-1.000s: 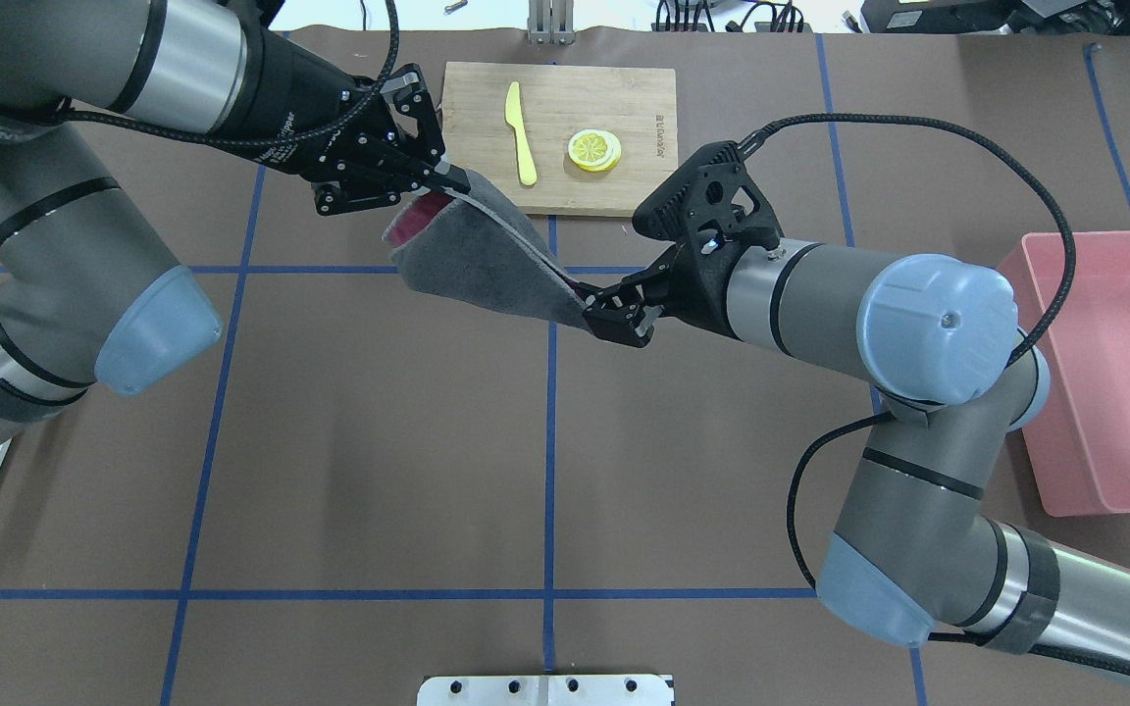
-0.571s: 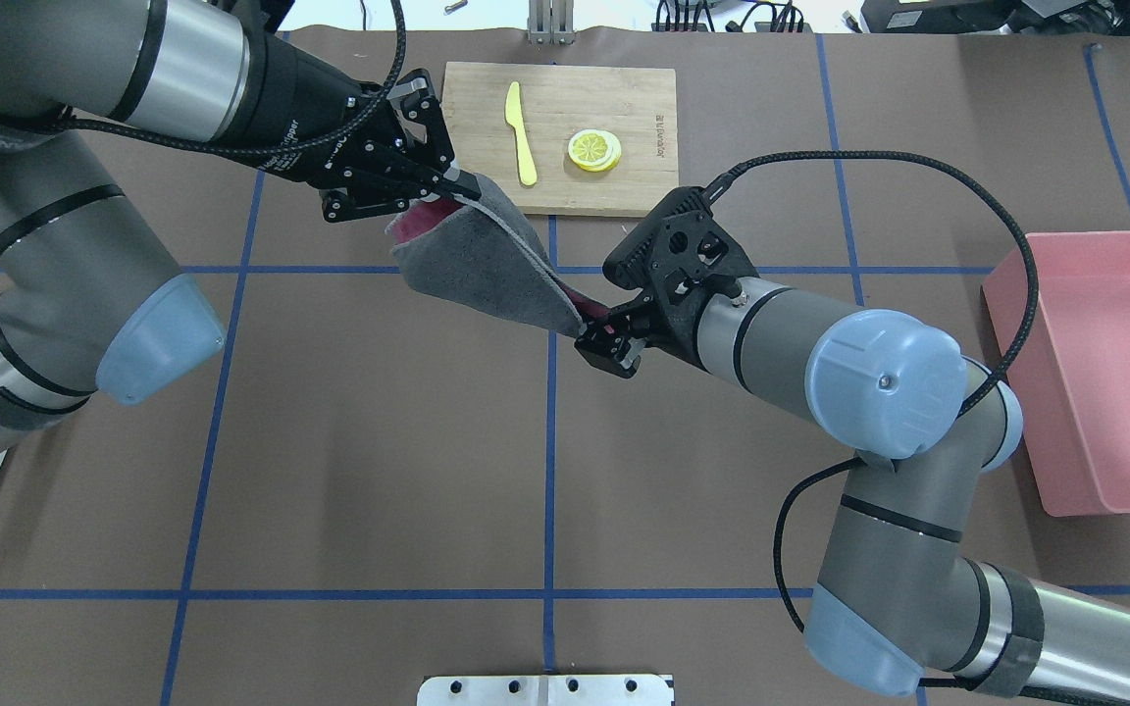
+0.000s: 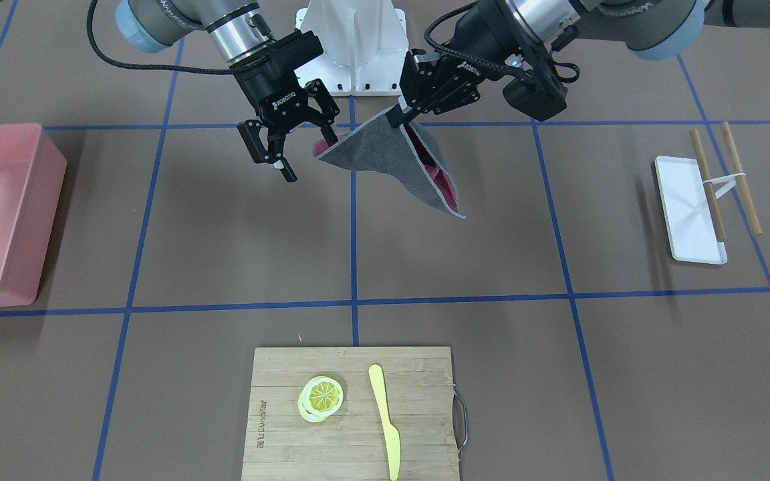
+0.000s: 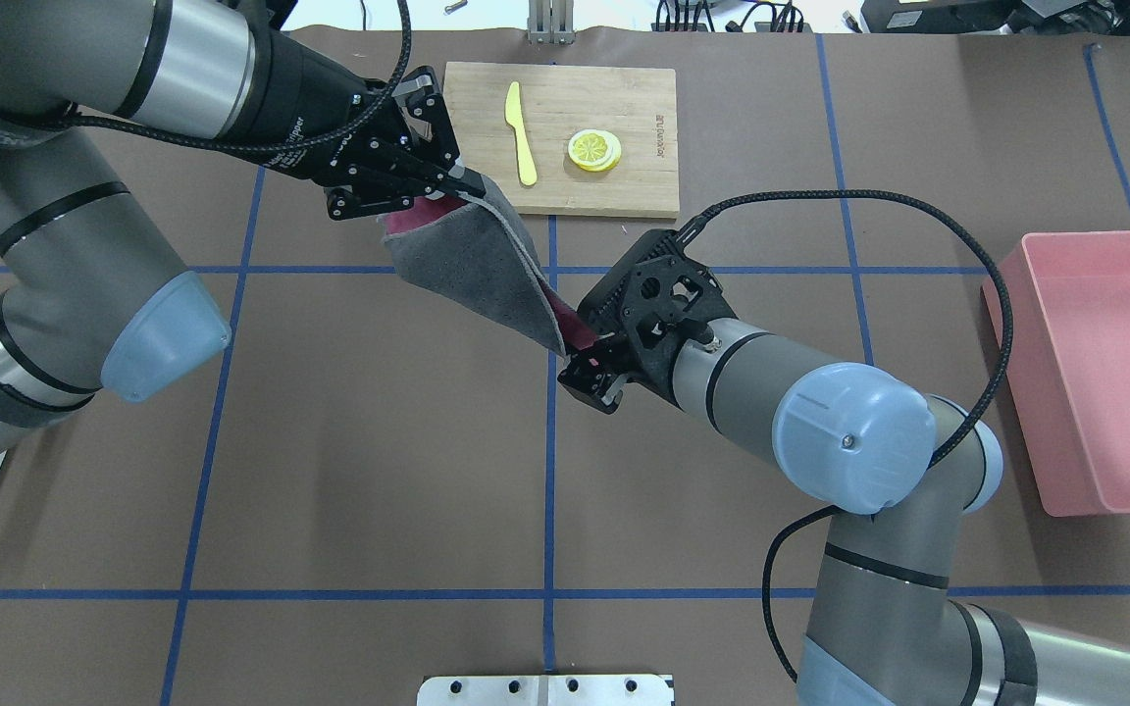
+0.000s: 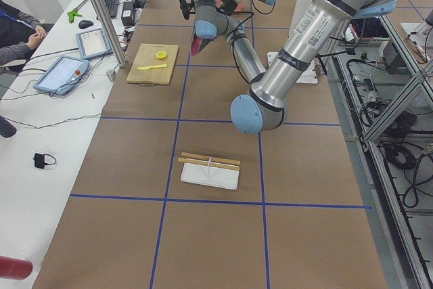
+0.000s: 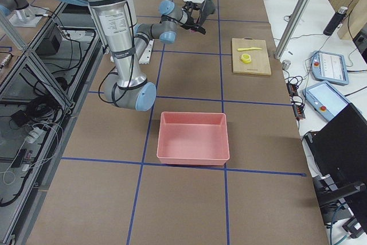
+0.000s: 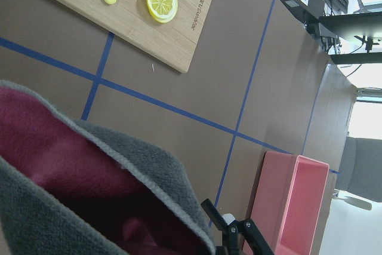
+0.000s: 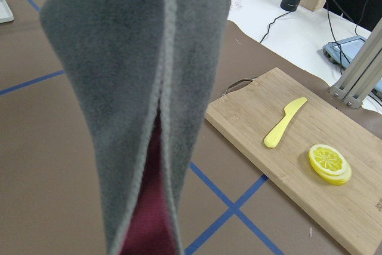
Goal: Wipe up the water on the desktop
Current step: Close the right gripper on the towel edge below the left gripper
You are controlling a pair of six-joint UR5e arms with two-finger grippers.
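A cloth (image 4: 472,260), grey outside and magenta inside, hangs above the brown desktop (image 4: 379,441) in front of the cutting board. My left gripper (image 4: 457,182) is shut on its upper corner, as the front view also shows (image 3: 395,119). My right gripper (image 3: 306,159) stands open there, with the cloth's (image 3: 392,160) other corner against one finger. In the overhead view the right gripper (image 4: 590,378) sits just past the cloth's low tip. The cloth covers the left and middle of the right wrist view (image 8: 137,88). I cannot make out any water on the desktop.
A bamboo cutting board (image 4: 624,186) at the far middle holds a yellow knife (image 4: 521,132) and lemon slices (image 4: 594,149). A pink bin (image 4: 1104,363) stands at the right. A white tray (image 3: 689,210) with two wooden sticks lies on my left side.
My right gripper moved toward the robot and a little left, drawing the cloth's low corner along, and its jaws now stand open. The left gripper barely moved.
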